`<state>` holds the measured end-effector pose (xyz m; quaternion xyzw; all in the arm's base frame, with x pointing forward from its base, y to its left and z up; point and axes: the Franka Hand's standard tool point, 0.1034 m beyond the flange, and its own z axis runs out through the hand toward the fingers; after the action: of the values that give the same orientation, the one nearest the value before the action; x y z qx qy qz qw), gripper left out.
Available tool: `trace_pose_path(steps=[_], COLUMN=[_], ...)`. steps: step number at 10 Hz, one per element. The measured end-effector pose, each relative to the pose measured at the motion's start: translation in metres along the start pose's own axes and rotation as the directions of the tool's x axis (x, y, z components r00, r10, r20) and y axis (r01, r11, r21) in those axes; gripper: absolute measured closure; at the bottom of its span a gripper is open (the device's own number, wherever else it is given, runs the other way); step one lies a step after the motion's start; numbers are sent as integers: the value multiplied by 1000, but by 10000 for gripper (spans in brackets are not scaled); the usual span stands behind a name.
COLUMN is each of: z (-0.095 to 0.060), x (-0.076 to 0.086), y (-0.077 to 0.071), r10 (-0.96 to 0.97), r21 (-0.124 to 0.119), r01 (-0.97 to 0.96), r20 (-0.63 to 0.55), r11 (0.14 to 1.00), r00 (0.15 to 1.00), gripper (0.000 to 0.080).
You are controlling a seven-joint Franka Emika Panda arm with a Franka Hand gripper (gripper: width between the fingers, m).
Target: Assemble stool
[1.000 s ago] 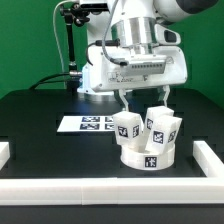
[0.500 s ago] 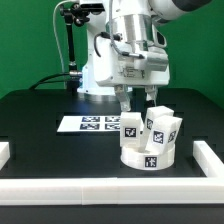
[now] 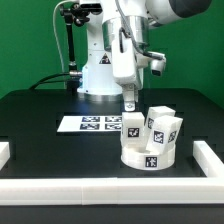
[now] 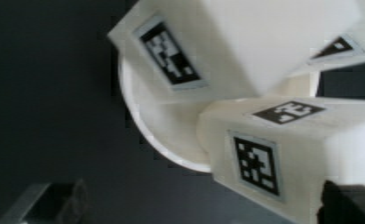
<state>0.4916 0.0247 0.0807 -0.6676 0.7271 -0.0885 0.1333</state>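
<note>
Round seat (image 3: 147, 156) sits on the black table (image 3: 50, 125) near the front white rail (image 3: 110, 187), three legs (image 3: 163, 124) standing on it. Gripper (image 3: 130, 103) above, jaws fully spread, holding nothing. Marker board (image 3: 88, 124) behind.

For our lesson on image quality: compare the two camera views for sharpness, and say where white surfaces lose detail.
Exterior view: evenly lit and fairly sharp, tags on the legs readable, though the white seat shows little shading. Wrist view: very close, soft-edged; the legs look washed out, and the claw fingertips are dark blurs at the frame's edge.
</note>
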Motion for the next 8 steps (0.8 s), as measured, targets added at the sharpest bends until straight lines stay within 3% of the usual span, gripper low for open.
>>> trace_pose_path(steps=[5, 6, 8], z=[-17, -16, -14], x=[-8, -16, -26], y=[-12, -9, 1], r10=[-422, -522, -559], r21=[28, 20, 13], r01=[421, 522, 559], r20=[4, 13, 9], r11=[906, 853, 829], r00=[907, 853, 829], gripper=[151, 151, 151])
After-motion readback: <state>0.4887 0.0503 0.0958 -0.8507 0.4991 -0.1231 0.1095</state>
